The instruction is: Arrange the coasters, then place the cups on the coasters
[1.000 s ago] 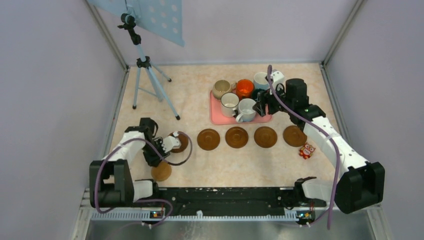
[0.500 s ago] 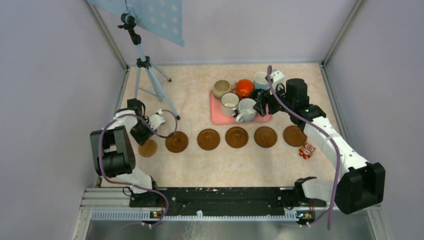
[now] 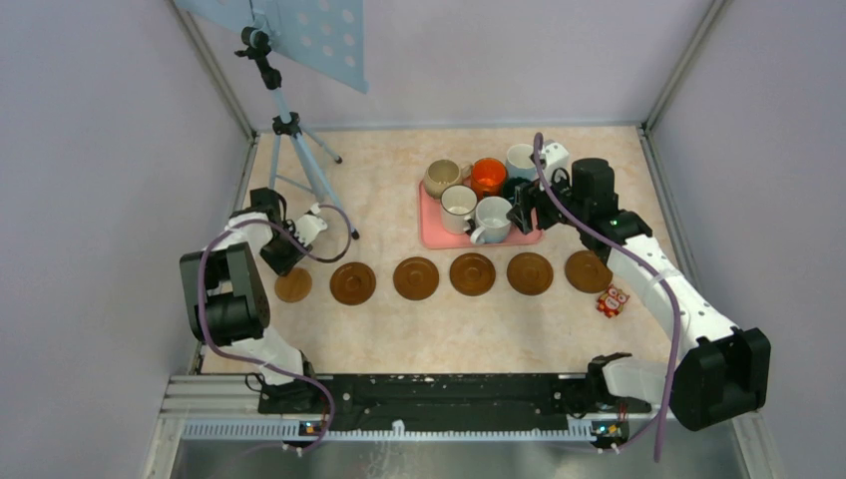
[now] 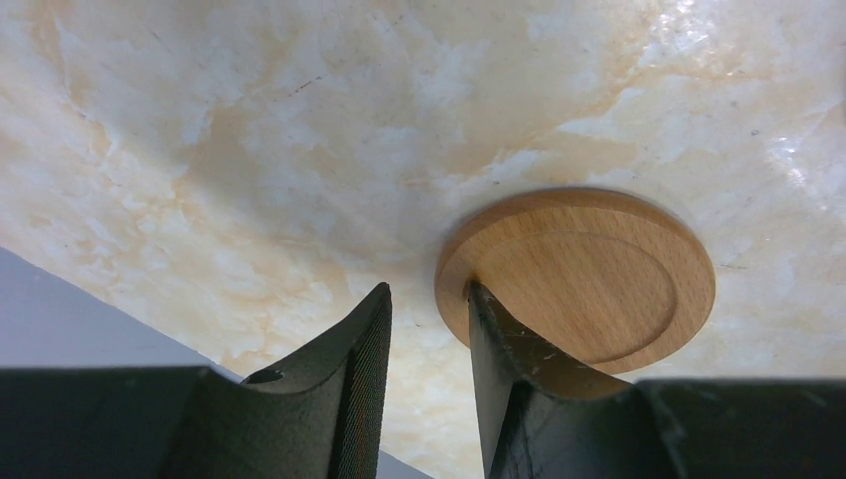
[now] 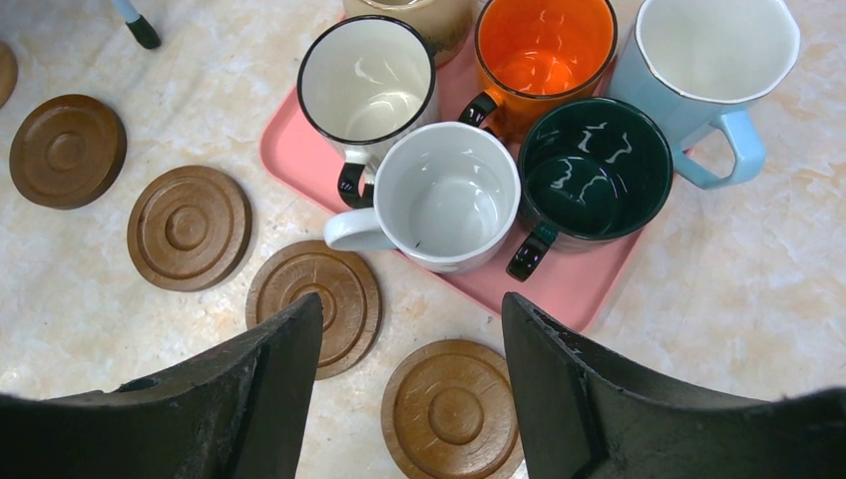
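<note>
One table (image 3: 399, 334): marbled beige top; everything I'm working with sits on it.
Left gripper (image 4: 429, 299): out at the table's left side, low over the surface. Its jaws are drawn almost together with nothing between them, and one finger lies over the tan coaster's far left rim.
Right gripper (image 5: 411, 299): I have it hovering over the near edge of the tray, spread wide and empty.
Tripod (image 3: 294, 150): stands at the far left.
Pink tray (image 5: 574, 284): far right of centre, behind the coaster row.
Cups: the white mug (image 5: 449, 195), black-rimmed white mug (image 5: 367, 75), dark green mug (image 5: 596, 165) and orange mug (image 5: 544, 45) are packed together on the tray. The beige mug (image 3: 440, 178) is at its far left corner. The pale-blue mug (image 5: 713, 50) is just beside the green one, and I cannot tell whether it is on the tray.
Dark brown coasters (image 3: 472, 273): five lie flat in a row across the table.
Tan coaster (image 4: 589, 274): flat at the row's left end.
Red owl figurine (image 3: 612, 300): near the rightmost coaster.
</note>
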Action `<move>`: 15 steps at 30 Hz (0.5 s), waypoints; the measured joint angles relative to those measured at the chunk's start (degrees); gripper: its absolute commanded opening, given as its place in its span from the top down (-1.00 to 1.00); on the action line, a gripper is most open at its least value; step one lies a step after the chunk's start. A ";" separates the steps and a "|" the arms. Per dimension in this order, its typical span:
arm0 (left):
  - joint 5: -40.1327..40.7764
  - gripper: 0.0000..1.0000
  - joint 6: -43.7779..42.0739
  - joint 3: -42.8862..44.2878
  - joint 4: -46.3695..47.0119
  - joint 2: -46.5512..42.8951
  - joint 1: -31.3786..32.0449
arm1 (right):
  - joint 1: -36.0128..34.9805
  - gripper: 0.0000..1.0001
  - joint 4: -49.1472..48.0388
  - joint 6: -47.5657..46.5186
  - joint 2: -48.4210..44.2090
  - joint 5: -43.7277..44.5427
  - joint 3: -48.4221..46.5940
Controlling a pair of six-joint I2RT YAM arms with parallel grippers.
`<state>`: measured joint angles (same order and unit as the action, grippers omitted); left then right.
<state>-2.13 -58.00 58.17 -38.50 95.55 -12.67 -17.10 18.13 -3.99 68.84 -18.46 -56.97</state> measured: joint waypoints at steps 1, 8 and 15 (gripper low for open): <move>-0.28 0.19 -0.02 -0.35 0.22 -0.33 0.00 | 0.00 -0.31 0.02 -0.02 0.00 0.00 0.00; -3.26 0.20 -0.13 -2.01 0.24 -2.08 0.00 | 0.00 -0.31 0.17 -0.04 0.00 -0.02 0.00; -6.45 0.20 1.60 -2.16 -0.90 -2.38 0.00 | 0.00 -0.31 0.17 -0.02 0.00 -0.04 0.00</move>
<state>-8.58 -56.40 56.01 -39.40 93.17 -12.67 -17.10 18.31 -4.01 68.84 -18.50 -56.97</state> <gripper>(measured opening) 0.398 0.655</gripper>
